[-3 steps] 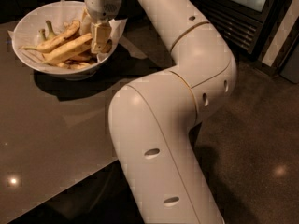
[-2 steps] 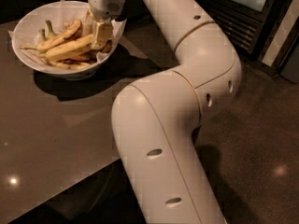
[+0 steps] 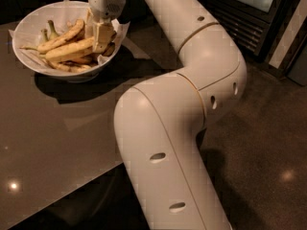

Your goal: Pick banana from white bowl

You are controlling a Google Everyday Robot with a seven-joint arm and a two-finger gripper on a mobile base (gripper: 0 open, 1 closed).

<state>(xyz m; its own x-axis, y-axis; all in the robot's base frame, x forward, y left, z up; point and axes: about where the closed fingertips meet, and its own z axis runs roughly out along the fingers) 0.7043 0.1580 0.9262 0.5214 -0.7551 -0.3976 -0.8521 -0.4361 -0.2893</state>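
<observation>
1. The bowl (image 3: 28,27) stands at the worktop's (image 3: 57,128) far left corner, with the banana (image 3: 71,49) inside.
2. The hand (image 3: 101,38) is at the banana's right end; I cannot tell whether it grips.
3. This looks like the grasping step. Next, confirm the hold and lift clear.

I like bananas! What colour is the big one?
The banana is yellow, camera view; hand at its end.

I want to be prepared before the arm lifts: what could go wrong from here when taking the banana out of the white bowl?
The pincer sits near one end of the banana, not its middle, so the banana may tip or slip when lifted. A thinner banana lies against it and could be dragged along. The paper lining rises beside the pincer at the rim of the white bowl and might get caught.
</observation>
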